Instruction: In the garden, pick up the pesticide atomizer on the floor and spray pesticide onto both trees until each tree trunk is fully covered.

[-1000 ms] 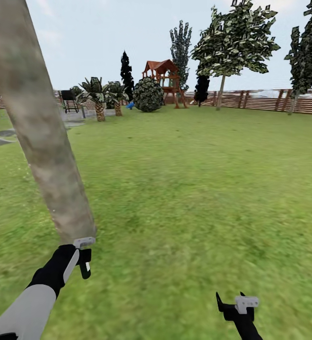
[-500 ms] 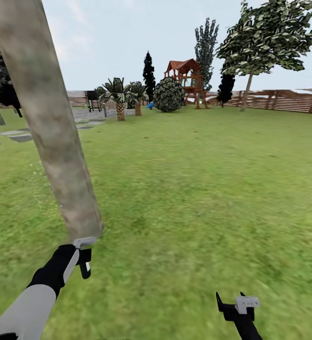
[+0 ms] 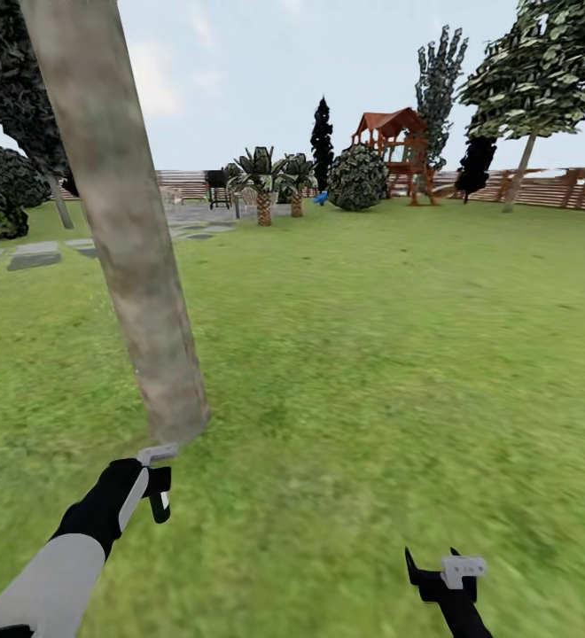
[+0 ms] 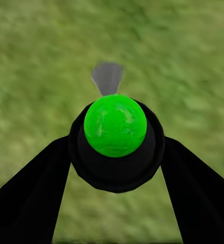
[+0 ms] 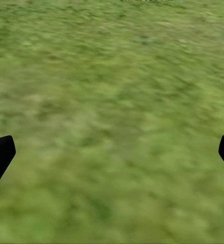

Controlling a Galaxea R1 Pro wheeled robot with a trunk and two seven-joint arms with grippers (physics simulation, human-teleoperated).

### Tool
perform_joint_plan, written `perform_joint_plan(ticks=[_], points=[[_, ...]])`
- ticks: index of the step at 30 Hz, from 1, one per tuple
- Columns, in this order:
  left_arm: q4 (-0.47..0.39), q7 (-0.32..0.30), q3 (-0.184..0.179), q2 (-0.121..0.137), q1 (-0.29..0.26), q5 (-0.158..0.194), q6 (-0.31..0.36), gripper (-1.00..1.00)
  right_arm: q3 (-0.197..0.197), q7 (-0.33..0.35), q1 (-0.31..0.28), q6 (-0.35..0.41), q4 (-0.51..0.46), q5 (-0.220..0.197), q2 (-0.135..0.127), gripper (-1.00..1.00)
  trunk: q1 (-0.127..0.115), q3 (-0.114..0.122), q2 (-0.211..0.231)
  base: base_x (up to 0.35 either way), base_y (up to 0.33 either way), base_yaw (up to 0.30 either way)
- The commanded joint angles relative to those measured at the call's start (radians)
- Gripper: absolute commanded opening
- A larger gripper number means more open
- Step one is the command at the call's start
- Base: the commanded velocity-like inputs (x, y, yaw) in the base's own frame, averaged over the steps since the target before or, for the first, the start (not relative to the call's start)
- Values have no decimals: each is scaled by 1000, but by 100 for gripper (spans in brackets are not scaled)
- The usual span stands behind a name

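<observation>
Green-capped, the pesticide atomizer sits clamped between the black fingers of the left tool, its grey nozzle pointing out over the grass floor. In the head view the left tool hangs just below the base of the tree trunk, which leans up and away directly ahead of it. The right tool, fingers spread and empty, is well apart from the trunk, so spraying falls to the left arm.

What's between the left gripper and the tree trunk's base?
Head view: no grass shows between the left gripper and the base of the tree trunk.
</observation>
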Motion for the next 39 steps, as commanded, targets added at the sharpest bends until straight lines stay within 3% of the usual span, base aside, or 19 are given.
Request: perform_joint_plan(ticks=[1,12,17,22,24,27,31,39], points=[[0,-1,0,0,0,0,0,-100,0,0,0,0,0,0,0,100,0,0,0,0,-275,277],[0,-1,0,3,0,0,-2,-100,0,0,0,0,0,0,0,100,0,0,0,64,-272,277],[1,1,-3,4,4,-1,-12,-100,0,0,0,0,-2,0,-1,100,0,0,0,17,-43,150],[17,1,-13,18,8,-21,-25,-100,0,0,0,0,-2,0,-6,100,0,0,0,1,-1,6],[18,0,-15,17,9,-45,-50,-100,0,1,0,0,-2,0,-6,100,0,0,0,0,0,0],[19,1,-12,9,9,-74,-66,-100,0,1,0,0,-1,0,-6,100,0,0,0,48,0,0],[14,1,-9,-1,1,-78,-61,-100,0,2,0,0,-2,0,-6,100,0,0,0,285,0,0],[1,-1,-12,-69,-8,-80,-55,-100,0,2,0,0,-1,0,-6,100,0,0,0,257,0,135]])
